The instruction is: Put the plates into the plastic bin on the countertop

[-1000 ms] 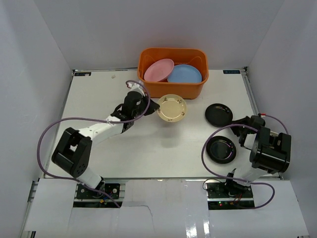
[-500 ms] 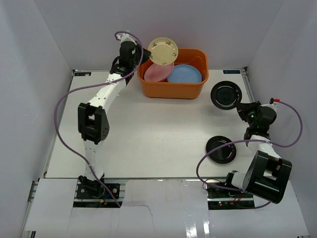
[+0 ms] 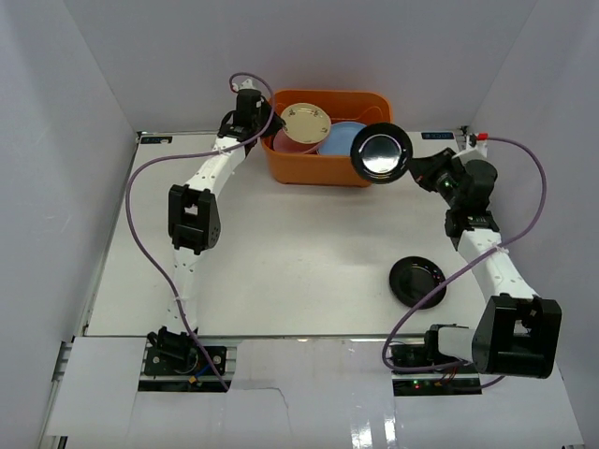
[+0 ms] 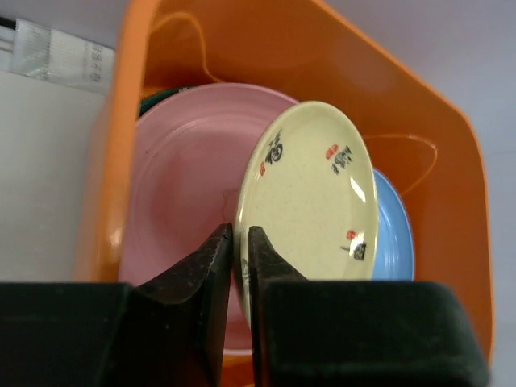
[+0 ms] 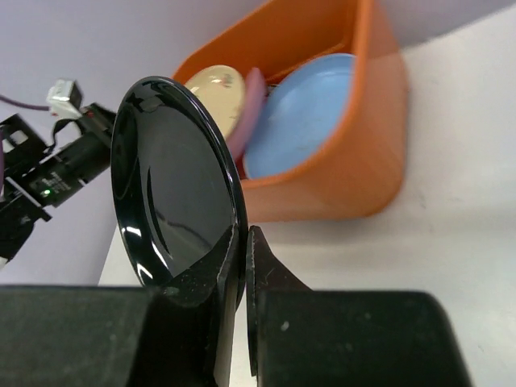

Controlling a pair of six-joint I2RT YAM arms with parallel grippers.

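Note:
The orange plastic bin stands at the back of the white countertop. A pink plate and a light blue plate lie in it. My left gripper is just opening at the rim of a cream plate, on edge over the pink plate inside the bin. My right gripper is shut on the rim of a glossy black plate, held in the air at the bin's right front corner. A second black plate lies on the countertop at the right.
White walls close in the countertop on three sides. Purple cables loop from both arms. The left arm stretches up the left side to the bin; the right arm reaches up the right side.
My left gripper has lowered the cream plate from above the bin's rim into the bin. My right gripper has carried the black plate up and left, from the right of the bin to its corner.

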